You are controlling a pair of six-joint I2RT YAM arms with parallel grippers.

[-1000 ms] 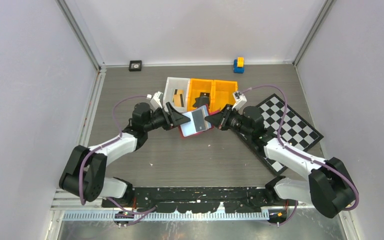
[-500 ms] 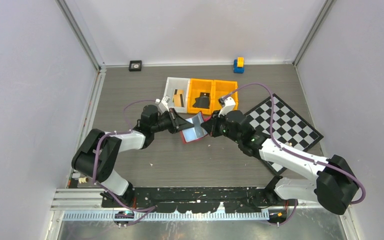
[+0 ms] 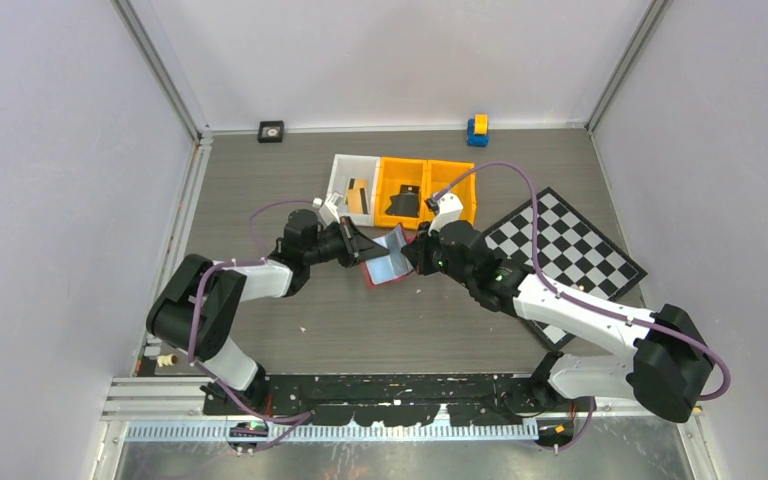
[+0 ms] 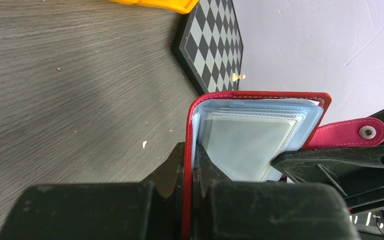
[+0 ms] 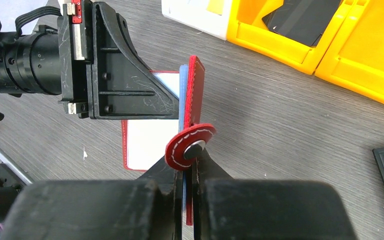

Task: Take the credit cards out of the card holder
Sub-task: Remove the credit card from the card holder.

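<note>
The red card holder [image 3: 388, 262] hangs half-open in a V just above the table, between both arms. My left gripper [image 3: 365, 245] is shut on its left cover; the left wrist view shows the red edge pinched between the jaws [image 4: 189, 150] and pale blue sleeves [image 4: 250, 135] fanned out beyond. My right gripper [image 5: 189, 160] is shut on the upright flap [image 5: 195, 95], just below the snap tab [image 5: 190, 147], with a sleeve in the narrow gap. No card shows in the sleeves. A tan credit card [image 3: 357, 190] lies in the white bin [image 3: 341, 172].
Two orange bins [image 3: 426, 165] stand next to the white one, the nearer holding a black item [image 3: 400, 203]. A chequered board [image 3: 570, 250] lies to the right under my right arm. A blue-and-yellow block [image 3: 477, 129] and a small black square [image 3: 271, 131] sit by the back wall.
My left gripper has moved in and shut on the left cover. The card holder has gone from being held wider open to a folded V, and my right gripper has turned.
</note>
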